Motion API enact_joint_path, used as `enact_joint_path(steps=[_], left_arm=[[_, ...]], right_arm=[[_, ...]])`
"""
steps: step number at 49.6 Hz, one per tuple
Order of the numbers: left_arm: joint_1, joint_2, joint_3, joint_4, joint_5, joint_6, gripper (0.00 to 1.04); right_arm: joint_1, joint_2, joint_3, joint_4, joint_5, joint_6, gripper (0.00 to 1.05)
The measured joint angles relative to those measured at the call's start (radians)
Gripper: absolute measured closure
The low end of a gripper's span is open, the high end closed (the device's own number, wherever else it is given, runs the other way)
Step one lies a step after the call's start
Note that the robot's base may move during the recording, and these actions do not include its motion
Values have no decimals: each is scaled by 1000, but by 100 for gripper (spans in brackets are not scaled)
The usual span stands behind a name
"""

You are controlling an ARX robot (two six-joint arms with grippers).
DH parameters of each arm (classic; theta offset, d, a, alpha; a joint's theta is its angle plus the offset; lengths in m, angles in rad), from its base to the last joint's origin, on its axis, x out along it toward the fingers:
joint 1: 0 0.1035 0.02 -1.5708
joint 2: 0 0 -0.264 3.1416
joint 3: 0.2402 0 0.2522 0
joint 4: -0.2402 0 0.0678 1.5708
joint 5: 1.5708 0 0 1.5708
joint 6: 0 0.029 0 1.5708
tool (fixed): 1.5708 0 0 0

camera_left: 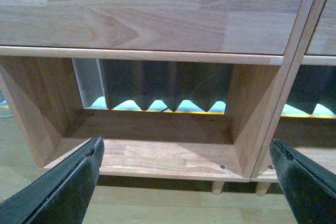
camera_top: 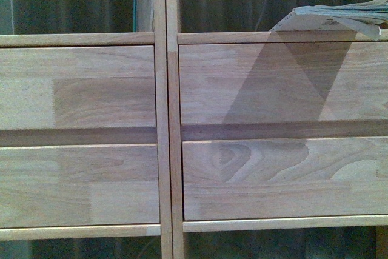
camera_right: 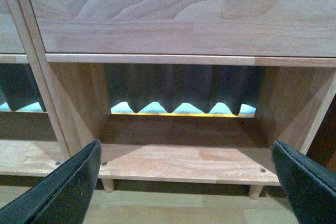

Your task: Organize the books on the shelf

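Observation:
The light wood shelf (camera_top: 167, 119) fills the front view, its plain drawer fronts stacked in two columns. A pale book (camera_top: 339, 19) lies flat on the ledge above the upper right drawer, pages drooping over the edge; its cover is hidden. In the left wrist view my left gripper (camera_left: 186, 182) is open in front of an empty bottom compartment of the shelf (camera_left: 157, 161), with nothing between its black fingers (camera_left: 68, 187). My right gripper (camera_right: 184, 182) is likewise open before the shelf's (camera_right: 184, 163) other empty bottom compartment. Neither arm shows in the front view.
Dark pleated curtain (camera_right: 178, 85) hangs behind the open-backed compartments, with a bright gap at its hem. Short peg legs (camera_left: 217, 186) lift the unit off the pale wooden floor (camera_right: 168, 208). A centre upright (camera_top: 167, 150) divides the two columns.

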Motion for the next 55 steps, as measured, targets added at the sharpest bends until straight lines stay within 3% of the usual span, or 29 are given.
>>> enact_joint_path(steps=[55], left_arm=[[0,0,0,0,0,0,7]], right_arm=[[0,0,0,0,0,0,7]])
